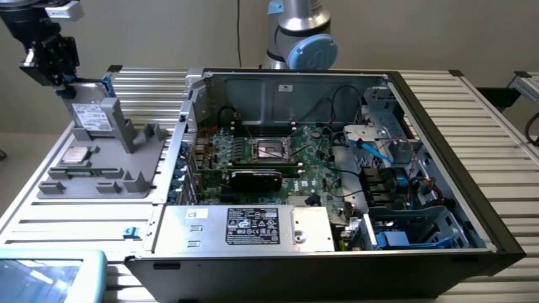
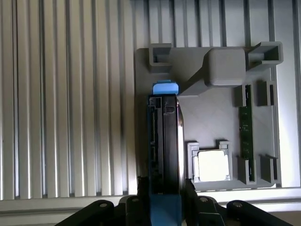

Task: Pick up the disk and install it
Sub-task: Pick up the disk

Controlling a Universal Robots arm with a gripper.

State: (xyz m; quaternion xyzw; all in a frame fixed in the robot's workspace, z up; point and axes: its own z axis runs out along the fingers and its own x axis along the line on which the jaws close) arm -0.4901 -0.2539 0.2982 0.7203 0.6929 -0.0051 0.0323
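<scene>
End effector (image 2: 165, 184), pointing straight down at the exterior view's upper left, clamps the upright disk (image 2: 165, 136) at the holder (image 2: 211, 115).

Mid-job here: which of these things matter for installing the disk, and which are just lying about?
In the job:
disk, jaws closed on it
grey holder
open computer case

Lying about:
processor chip
memory stick
</scene>
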